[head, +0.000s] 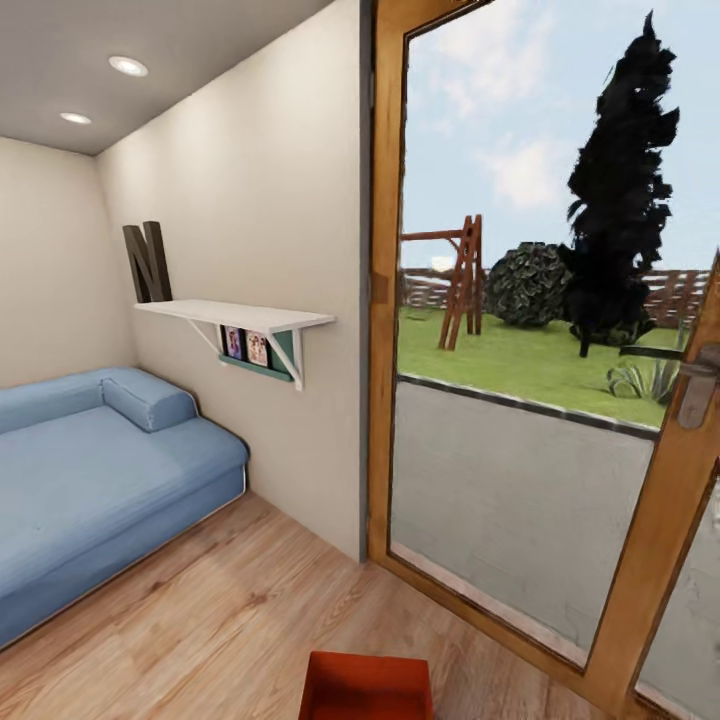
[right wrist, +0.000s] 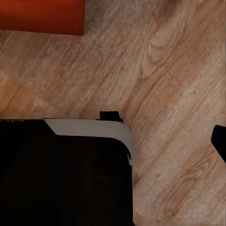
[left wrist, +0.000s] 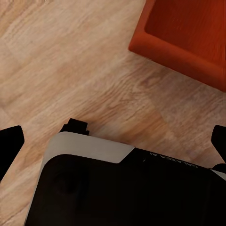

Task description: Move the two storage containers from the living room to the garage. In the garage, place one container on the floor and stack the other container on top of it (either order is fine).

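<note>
One orange-red storage container [head: 367,686] sits on the light wood-plank living room floor [head: 220,620], just in front of me at the lower edge of the head view. In the left wrist view a corner of the container [left wrist: 188,37] lies beyond my left gripper [left wrist: 113,141], whose dark fingertips [left wrist: 10,141] stand far apart with nothing between them. In the right wrist view an edge of the container [right wrist: 42,16] is visible. My right gripper [right wrist: 113,141] shows one dark fingertip [right wrist: 219,140] far to the side and holds nothing.
A blue sofa [head: 90,480] fills the left. A white wall shelf [head: 235,315] hangs on the beige wall. A wood-framed glass door [head: 660,520] stands on the right, with paving and a lawn beyond it. My dark base [left wrist: 127,188] sits under both wrists.
</note>
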Robot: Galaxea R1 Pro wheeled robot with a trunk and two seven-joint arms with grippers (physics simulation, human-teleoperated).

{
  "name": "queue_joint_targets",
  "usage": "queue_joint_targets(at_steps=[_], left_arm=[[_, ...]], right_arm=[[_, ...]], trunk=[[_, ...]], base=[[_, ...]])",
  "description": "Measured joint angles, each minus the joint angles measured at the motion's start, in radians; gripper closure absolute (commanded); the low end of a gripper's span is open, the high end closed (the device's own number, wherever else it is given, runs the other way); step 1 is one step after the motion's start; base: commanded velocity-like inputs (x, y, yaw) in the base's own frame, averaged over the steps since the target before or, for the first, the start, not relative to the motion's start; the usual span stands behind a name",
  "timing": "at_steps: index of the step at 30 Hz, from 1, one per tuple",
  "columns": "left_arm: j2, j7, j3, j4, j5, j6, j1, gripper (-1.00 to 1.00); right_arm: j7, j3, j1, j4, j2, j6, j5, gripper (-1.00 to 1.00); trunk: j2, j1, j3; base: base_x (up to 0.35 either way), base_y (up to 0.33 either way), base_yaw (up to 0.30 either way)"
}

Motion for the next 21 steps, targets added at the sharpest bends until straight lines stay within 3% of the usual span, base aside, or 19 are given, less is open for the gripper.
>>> queue_joint_targets(at_steps=[6, 21], left_arm=[[0.000, 0.000, 0.000, 0.000, 0.000, 0.000, 0.000, -1.00], [0.000, 0.003, 0.000, 0.000, 0.001, 0.000, 0.000, -1.00]], right_arm=[[-0.002, 0.004, 0.000, 0.000, -0.002, 0.000, -0.001, -1.00], [-0.001, 0.006, 0.000, 0.000, 0.000, 0.001, -0.001, -1.00]], trunk=[[0.000, 0.000, 0.000], [0.000, 0.000, 0.000]], base=[[0.000, 0.000, -0.093], [-0.024, 0.025, -0.005]])
